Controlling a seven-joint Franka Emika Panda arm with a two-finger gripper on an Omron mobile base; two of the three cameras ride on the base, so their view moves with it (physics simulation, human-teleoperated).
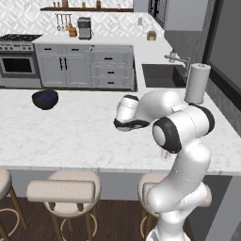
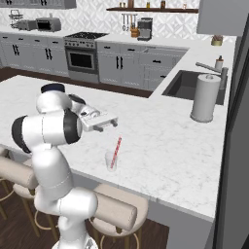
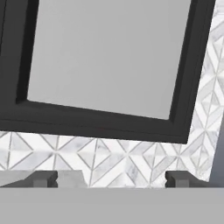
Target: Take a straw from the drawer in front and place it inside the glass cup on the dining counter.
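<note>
Pincer (image 2: 108, 125) hangs released above the glass cup (image 2: 111, 161); the straw (image 2: 115, 151) looks light and stiff, so you'd pinch mid-shaft.

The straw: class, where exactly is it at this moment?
In the right base view the straw leans inside the glass cup on the dining counter, near its front edge, below the open gripper.

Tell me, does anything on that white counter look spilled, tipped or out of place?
Nothing stands out. The glass cup stands upright near the dining counter edge with the straw leaning inside it. The paper towel roll and dark bowl sit upright, with no spill.
</note>
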